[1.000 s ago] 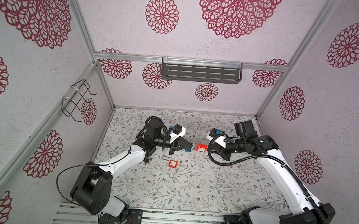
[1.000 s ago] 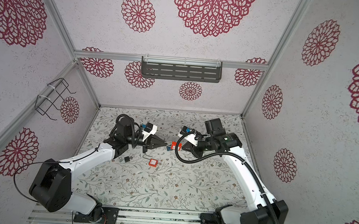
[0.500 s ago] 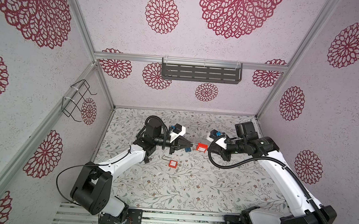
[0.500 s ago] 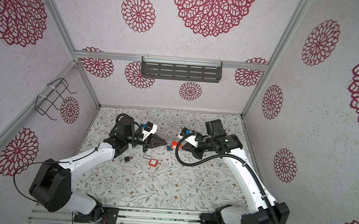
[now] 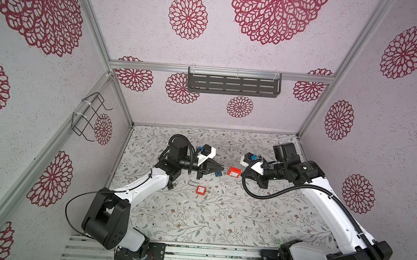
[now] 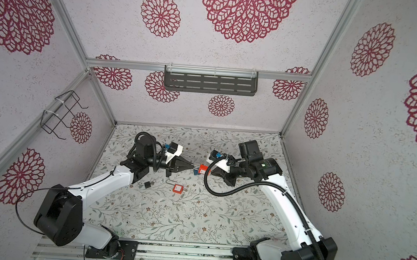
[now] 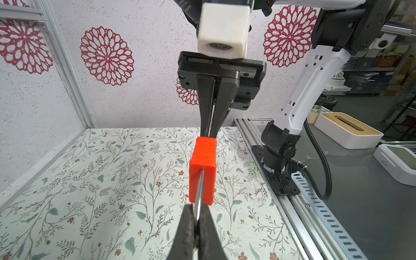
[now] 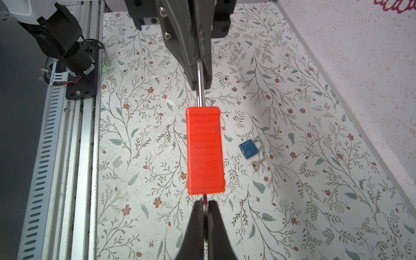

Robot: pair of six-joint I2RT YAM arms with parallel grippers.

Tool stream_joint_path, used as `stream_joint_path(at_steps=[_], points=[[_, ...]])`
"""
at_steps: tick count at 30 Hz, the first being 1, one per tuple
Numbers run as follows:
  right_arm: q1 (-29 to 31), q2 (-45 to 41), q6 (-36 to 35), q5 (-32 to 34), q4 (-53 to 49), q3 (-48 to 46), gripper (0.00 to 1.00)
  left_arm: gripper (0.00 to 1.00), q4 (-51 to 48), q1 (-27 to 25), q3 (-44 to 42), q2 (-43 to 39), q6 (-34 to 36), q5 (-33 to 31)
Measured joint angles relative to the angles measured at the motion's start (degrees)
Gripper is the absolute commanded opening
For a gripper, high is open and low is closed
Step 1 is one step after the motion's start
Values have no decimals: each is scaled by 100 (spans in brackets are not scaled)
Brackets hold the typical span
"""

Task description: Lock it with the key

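The red lock (image 5: 234,172) (image 6: 202,169) is held in the air above the surface (image 5: 196,222), between the two arms and touching nothing else. The left jaws are clenched on its steel shackle (image 8: 200,94) (image 7: 198,202), fingertips pressed tight on the bar just beside the red body (image 7: 202,173). The right jaws are clenched at the opposite end, pinching a thin metal piece that appears to be the key (image 8: 205,208) right at the lock's base (image 8: 205,153).

A second red lock (image 5: 200,189) (image 6: 177,188) lies flat on the surface below, nearer the left arm (image 5: 148,184). A blue lock (image 8: 249,148) (image 5: 218,173) lies with its shackle closed, and small keys (image 8: 258,162) lie just beside it. In a top view a black lock (image 6: 147,184) lies close under the left arm.

A wire basket (image 5: 87,117) (image 6: 58,111) hangs on the left wall. A dark slotted shelf (image 5: 233,86) (image 6: 210,83) hangs from the back rail. In the left wrist view a white box (image 7: 347,130) with a slotted wooden lid stands outside the enclosure; its contents cannot be seen.
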Motion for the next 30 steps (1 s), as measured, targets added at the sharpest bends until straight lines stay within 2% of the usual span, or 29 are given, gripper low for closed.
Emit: stream_joint_path(at_steps=[19, 30], points=[[22, -22, -72, -114, -46, -192, 0, 0, -601, 0, 2, -131, 339, -33], [15, 81, -15, -415, -153, -160, 0, 0, -695, 20, -79, -317, 428, -52]])
